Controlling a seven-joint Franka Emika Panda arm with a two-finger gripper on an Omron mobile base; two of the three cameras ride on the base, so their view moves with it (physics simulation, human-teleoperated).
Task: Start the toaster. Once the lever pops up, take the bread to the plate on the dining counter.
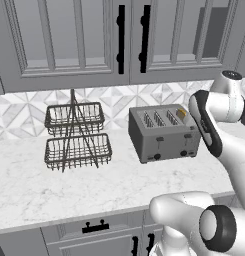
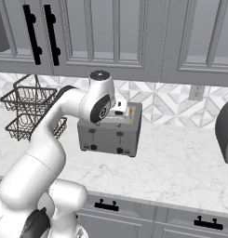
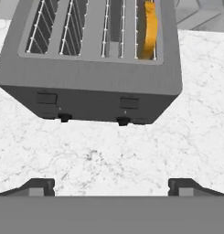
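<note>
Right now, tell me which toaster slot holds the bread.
The end slot of the toaster, rightmost in the hand view: the orange bread stands in it; the other three show bare wires.

Nothing here can be read. The toaster [image 3: 95, 87] has a plain dark grey face with two small black knobs and two blank lever plates, and there is no brand name, number or dial marking on it. The cupboard doors [image 1: 69, 40] above are bare grey panels with black handles and carry no label. The tiled wall [image 2: 171, 104] behind shows only a pale geometric pattern, no lettering, and the small wall socket [image 2: 196, 92] on it bears no sign. The marble table [image 1: 94, 185] is unmarked, and the wire basket rack [image 1: 76, 135] carries no tag.
</note>
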